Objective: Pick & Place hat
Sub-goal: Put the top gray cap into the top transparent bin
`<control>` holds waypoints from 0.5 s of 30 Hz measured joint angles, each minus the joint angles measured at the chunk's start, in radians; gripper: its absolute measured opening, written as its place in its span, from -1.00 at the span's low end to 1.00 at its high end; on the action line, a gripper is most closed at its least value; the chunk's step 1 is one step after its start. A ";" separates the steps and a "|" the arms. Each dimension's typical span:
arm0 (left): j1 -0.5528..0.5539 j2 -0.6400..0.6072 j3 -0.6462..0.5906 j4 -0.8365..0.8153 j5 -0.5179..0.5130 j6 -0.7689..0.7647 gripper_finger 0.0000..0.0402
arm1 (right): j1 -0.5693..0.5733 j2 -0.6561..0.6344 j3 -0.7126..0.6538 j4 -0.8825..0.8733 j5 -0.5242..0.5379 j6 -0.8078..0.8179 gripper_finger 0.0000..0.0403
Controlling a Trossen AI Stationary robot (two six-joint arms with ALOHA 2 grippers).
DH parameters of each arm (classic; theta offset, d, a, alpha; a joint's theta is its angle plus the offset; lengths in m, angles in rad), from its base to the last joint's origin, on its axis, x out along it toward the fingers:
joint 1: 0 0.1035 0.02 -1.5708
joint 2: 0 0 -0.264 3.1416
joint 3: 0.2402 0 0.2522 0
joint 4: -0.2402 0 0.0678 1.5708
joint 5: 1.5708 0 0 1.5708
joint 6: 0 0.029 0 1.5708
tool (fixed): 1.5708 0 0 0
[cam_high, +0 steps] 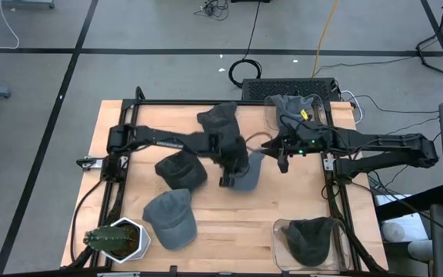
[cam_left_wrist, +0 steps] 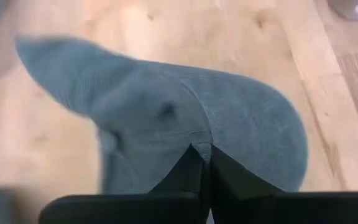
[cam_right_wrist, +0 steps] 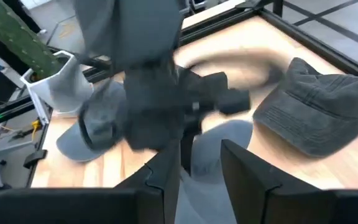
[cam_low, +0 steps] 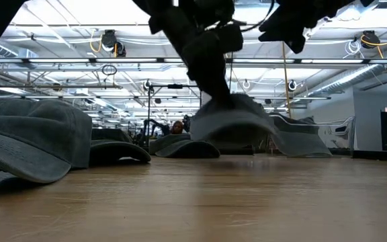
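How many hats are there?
6: one back-centre, one by the black box, a dark one mid-left, one in the left jaws, one near the cactus, one in the clear bin.

"What stood on the desk (cam_high: 229, 215) besides the work itself?"

"A green cactus (cam_high: 104, 238) in a white faceted pot (cam_high: 132, 231) sat at the front left corner. A clear plastic bin (cam_high: 343, 245) stood near the front right corner."

"And beyond the desk?"

"A black box (cam_high: 264, 88) lay along the back edge, and a coiled black cable (cam_high: 244, 71) rested on the grey floor (cam_high: 44, 85) behind it."
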 joint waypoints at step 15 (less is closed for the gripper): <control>-0.037 0.001 -0.116 0.194 -0.069 -0.140 -0.91 | 0.028 -0.026 -0.030 -0.099 -0.121 0.050 -0.47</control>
